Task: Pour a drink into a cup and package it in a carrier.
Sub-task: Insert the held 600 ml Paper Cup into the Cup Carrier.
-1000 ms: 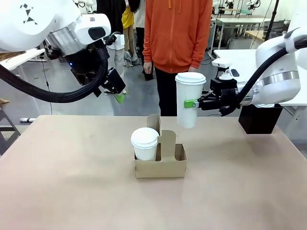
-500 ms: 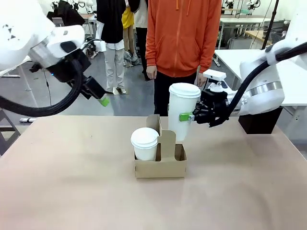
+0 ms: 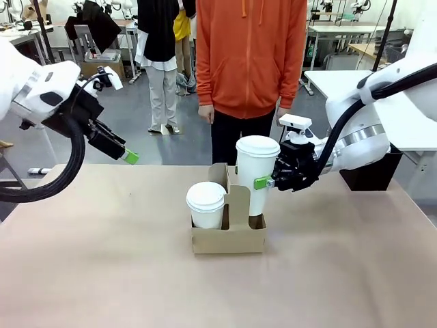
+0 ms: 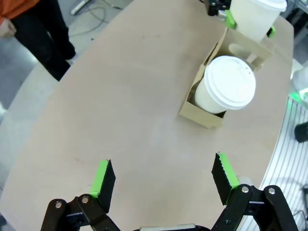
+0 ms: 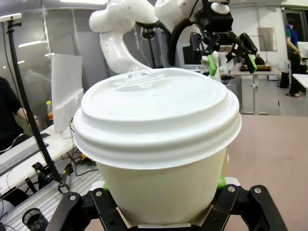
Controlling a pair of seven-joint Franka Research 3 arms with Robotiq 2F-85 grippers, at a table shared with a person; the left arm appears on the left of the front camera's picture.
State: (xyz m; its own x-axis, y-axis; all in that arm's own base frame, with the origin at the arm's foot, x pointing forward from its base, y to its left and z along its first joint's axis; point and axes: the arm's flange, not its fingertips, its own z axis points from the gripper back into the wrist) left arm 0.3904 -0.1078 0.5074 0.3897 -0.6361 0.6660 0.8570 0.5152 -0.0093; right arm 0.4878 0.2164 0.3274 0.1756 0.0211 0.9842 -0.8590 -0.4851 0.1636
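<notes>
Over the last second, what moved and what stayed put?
The right gripper, shut on the tall cup, carried it left and down until its base was just above the carrier's free slot. The open left gripper pulled back leftward and lower. The short lidded cup and carrier stayed put.

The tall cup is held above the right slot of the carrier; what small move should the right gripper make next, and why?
Probably lower it a little further, then release. The right gripper is shut on the tall cup, whose base is still just above the carrier slot beside the short cup. The left gripper is open and well clear.
</notes>
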